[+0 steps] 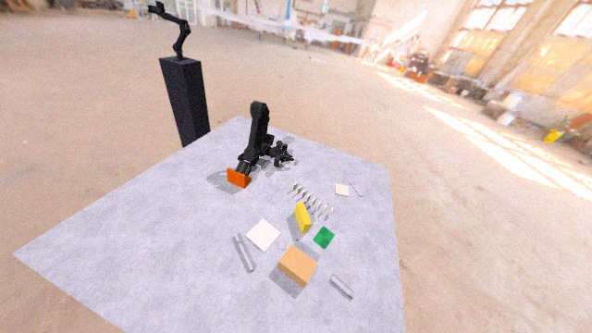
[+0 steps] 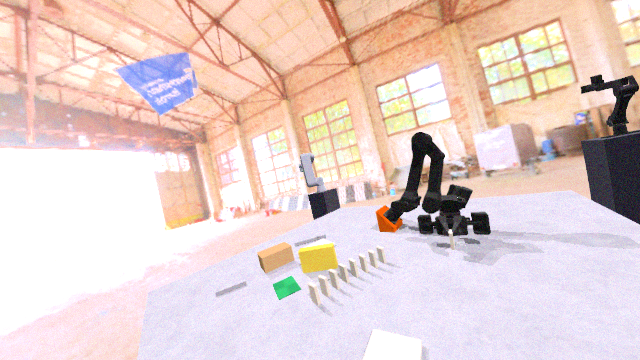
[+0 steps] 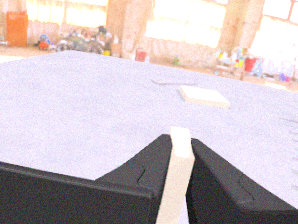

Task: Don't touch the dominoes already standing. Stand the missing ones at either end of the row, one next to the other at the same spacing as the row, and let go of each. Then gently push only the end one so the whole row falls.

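My gripper is shut on a cream domino, which stands about upright between the fingertips, low over the table. Whether its foot touches the table I cannot tell. The gripper is near the arm's base, apart from the row. Several cream dominoes stand upright in an evenly spaced slanting row; the end one nearest the gripper and the far end one both stand. At the wrist view's right edge only faint marks show, too unclear to name.
A yellow block stands close beside the row, with a green square and tan block beyond. A small white tile lies on the other side. An orange block is at the arm's base.
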Controlling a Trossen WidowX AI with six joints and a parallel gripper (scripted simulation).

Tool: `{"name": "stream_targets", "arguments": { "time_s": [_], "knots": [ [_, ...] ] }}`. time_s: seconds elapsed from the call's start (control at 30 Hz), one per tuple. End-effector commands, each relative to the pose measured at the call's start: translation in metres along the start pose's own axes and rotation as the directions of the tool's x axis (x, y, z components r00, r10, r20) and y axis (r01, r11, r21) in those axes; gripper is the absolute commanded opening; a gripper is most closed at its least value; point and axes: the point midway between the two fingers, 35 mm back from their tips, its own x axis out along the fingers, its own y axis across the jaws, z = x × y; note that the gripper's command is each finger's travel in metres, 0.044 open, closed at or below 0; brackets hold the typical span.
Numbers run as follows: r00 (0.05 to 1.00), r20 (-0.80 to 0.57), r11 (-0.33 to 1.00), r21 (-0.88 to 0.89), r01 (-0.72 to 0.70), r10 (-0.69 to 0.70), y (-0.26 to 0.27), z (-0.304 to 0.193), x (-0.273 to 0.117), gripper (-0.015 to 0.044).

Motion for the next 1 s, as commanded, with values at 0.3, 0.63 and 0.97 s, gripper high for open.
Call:
{"name": "stream_targets", "arguments": {
  "time_s": [0.3,0.63,0.97],
  "knots": [
    [1.0,-0.002,1.0,0.008,-0.006,0.006,-0.001,-0.018,0.003,0.0022],
    [1.0,-0.002,1.0,0.008,-0.007,0.007,-0.001,-0.019,0.003,0.0022],
    [1.0,-0.002,1.0,0.008,-0.007,0.007,-0.001,-0.019,0.003,0.0232]
  ]
}}
